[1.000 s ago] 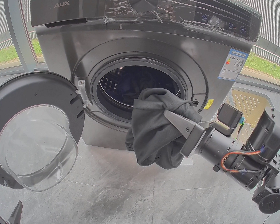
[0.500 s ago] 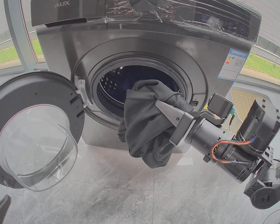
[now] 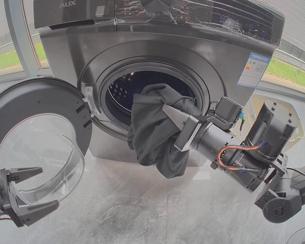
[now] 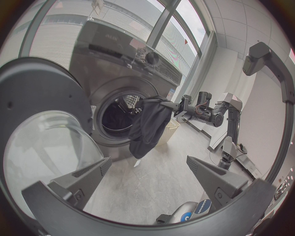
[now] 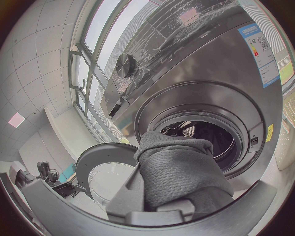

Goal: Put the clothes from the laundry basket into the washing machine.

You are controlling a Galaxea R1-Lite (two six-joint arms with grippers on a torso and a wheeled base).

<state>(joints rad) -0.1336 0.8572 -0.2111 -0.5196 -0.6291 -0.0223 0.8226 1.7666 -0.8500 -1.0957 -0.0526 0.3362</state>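
Observation:
The grey washing machine (image 3: 155,40) stands ahead with its round door (image 3: 37,118) swung open to the left. My right gripper (image 3: 169,113) is shut on a dark grey garment (image 3: 151,131) and holds it right in front of the drum opening (image 3: 127,90); the cloth hangs down past the lower rim. Dark clothes lie inside the drum. From the right wrist, the garment (image 5: 178,169) bunches between the fingers before the opening (image 5: 212,138). My left gripper (image 3: 32,188) is open low at the left, in front of the lower part of the door glass; from its own wrist view the left gripper (image 4: 147,166) holds nothing.
A pale laundry basket (image 3: 291,128) stands on the floor right of the machine, partly behind my right arm, also visible as the basket (image 4: 170,129) from the left wrist. The open door takes up the left side. Grey tiled floor (image 3: 152,211) lies in front.
My right gripper has carried the garment left, closer to the drum opening. My left gripper has risen into the lower left of the head view.

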